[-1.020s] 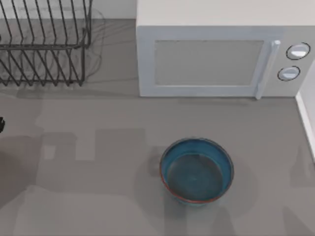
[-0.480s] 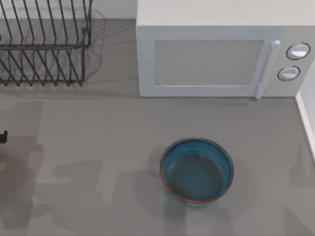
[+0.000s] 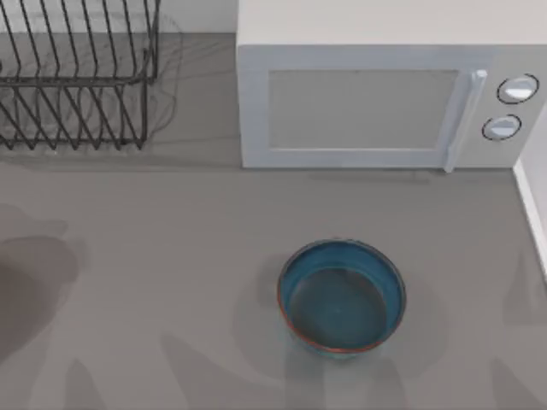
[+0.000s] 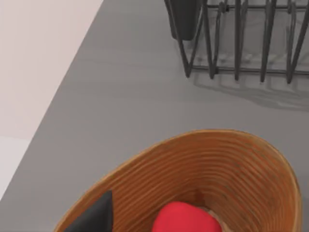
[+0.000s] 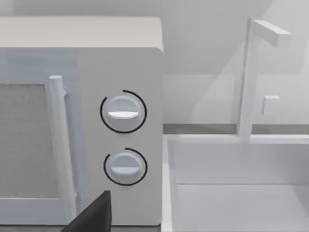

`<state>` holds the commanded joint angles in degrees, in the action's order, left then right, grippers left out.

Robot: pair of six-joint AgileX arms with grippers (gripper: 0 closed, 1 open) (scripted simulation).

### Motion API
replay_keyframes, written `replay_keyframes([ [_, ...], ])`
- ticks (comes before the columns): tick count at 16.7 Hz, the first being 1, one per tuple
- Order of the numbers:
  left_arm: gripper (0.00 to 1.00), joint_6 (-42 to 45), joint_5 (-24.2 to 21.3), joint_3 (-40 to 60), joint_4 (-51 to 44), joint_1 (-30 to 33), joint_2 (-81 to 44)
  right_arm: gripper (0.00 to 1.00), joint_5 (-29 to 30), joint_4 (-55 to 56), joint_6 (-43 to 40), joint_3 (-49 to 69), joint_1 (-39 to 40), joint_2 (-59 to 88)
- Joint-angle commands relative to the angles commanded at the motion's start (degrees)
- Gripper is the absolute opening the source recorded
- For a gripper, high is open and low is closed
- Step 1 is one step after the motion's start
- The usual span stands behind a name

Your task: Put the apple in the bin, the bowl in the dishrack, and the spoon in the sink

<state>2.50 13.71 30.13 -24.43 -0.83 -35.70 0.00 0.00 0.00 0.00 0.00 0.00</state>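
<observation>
The red apple (image 4: 186, 218) lies low inside the woven brown bin (image 4: 231, 164) in the left wrist view. My left gripper hovers over the bin; one dark fingertip (image 4: 94, 217) stands apart from the apple, so it is open. The black wire dishrack (image 3: 77, 81) stands at the table's back left and rises beyond the bin as the dishrack (image 4: 241, 70). The teal bowl (image 3: 342, 296) sits upright and empty on the table, right of centre. The white sink (image 5: 241, 193) lies beside the microwave. The spoon is out of view. My right gripper is parked, facing the microwave, one fingertip (image 5: 94, 215) showing.
A white microwave (image 3: 367, 102) stands at the back, its knobs (image 5: 123, 112) beside the sink. A white tap (image 5: 248, 72) rises behind the sink. The sink's rim (image 3: 534, 205) borders the table's right side.
The left gripper's dark tip at the top view's left edge slid towards the front and out of that view. Arm shadows on the table shifted. The bowl stayed put.
</observation>
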Motion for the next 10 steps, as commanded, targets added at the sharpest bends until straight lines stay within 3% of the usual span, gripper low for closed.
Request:
replay_keyframes([
  [5, 1.00, -0.16, -7.25, -19.63, 16.31, 0.35, 24.42, 1.00, 0.00, 0.00, 0.00, 0.00, 0.00, 0.00],
  [10, 1.00, -2.21, -13.41, -29.73, 24.13, 0.81, 35.24, 1.00, 0.00, 0.00, 0.00, 0.00, 0.00, 0.00],
])
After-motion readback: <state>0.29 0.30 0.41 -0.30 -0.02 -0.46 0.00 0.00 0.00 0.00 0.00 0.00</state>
